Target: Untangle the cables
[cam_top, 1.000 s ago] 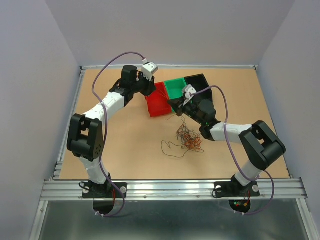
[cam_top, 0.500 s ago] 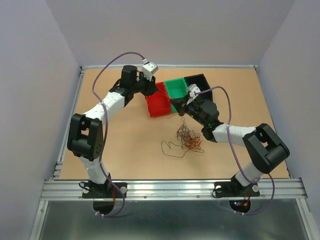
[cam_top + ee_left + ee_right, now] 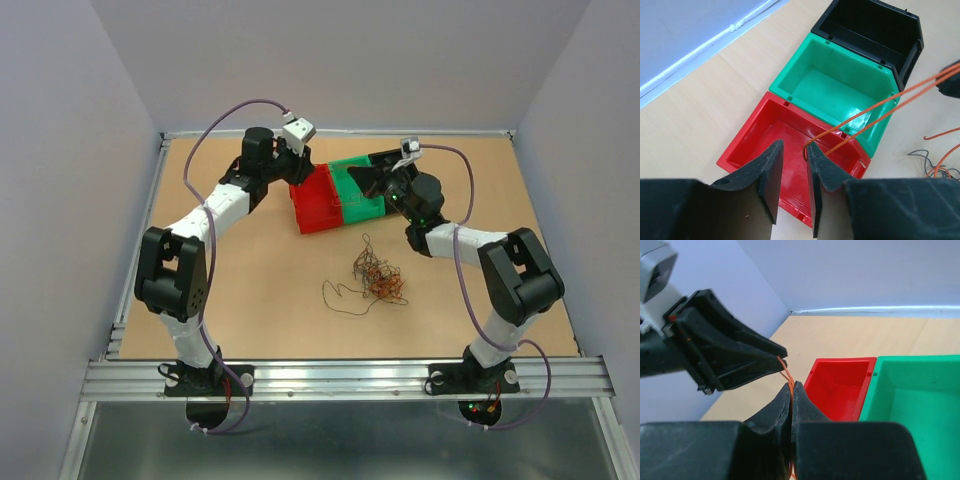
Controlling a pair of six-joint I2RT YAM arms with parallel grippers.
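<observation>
Evidently the step in hand is drawing a single strand out of the tangle and passing it over the bins. The right gripper (image 3: 791,386) has its fingers pressed together on a thin orange wire (image 3: 870,110), pinched right at the tips. The wire runs taut in two strands from there across to the left gripper (image 3: 793,147), which hangs above the red bin (image 3: 742,145). The left fingers stand a little apart with a plain gap between them. The wire's looped end sits just against the inner face of one finger and does not look clamped, so I judge this hand has no real hold. The rest of the cables (image 3: 378,278) lie in a small curly heap on the table (image 3: 250,280), right of the middle and nearer the near edge than the bins. The bins stand in a row toward the far edge: red, then the green bin (image 3: 835,87), then the black bin (image 3: 870,22), all three bare inside. The next move probably calls for the right fingers to carry the strand on toward the black bin.
</observation>
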